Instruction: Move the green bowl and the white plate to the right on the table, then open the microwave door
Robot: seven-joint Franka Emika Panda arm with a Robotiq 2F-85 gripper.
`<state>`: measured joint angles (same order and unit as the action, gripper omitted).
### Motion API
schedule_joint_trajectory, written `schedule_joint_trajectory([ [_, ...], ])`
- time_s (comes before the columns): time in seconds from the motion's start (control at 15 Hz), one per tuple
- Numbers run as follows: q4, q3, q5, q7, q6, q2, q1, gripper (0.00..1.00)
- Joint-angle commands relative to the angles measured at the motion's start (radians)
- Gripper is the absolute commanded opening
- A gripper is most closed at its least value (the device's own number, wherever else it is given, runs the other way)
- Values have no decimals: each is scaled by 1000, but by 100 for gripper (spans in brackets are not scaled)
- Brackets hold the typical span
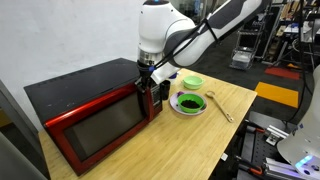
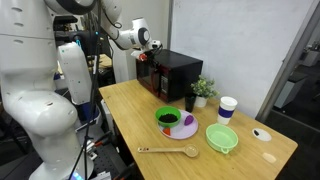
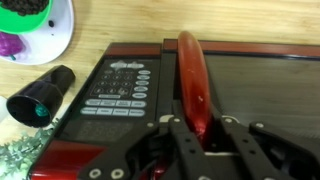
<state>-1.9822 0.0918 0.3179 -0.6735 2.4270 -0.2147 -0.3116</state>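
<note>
The red microwave (image 1: 85, 110) stands at one end of the light wooden table (image 1: 235, 95); it also shows in an exterior view (image 2: 172, 72). In the wrist view my gripper (image 3: 200, 135) has its fingers on both sides of the red door handle (image 3: 190, 70), next to the keypad (image 3: 120, 90). The microwave door (image 1: 95, 128) looks shut. The white plate (image 1: 189, 103) with a green bowl and the pale green bowl (image 1: 191, 82) sit side by side on the table. Both also show in an exterior view, the plate (image 2: 177, 122) and the bowl (image 2: 222, 138).
A wooden spoon (image 2: 170, 151) lies near the table's front edge. A black cup (image 2: 190, 100), a small plant (image 2: 203, 90) and a white cup (image 2: 227, 108) stand by the microwave. The black cup (image 3: 40, 95) lies close to the keypad side.
</note>
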Motion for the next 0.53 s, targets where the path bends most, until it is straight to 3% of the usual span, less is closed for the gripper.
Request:
schedule_joint_trajectory([
  [0.0,-51,51,65,-70,-153,131,-61,6],
  [0.47,-95,143,40,-254,-271,191,-50,6],
])
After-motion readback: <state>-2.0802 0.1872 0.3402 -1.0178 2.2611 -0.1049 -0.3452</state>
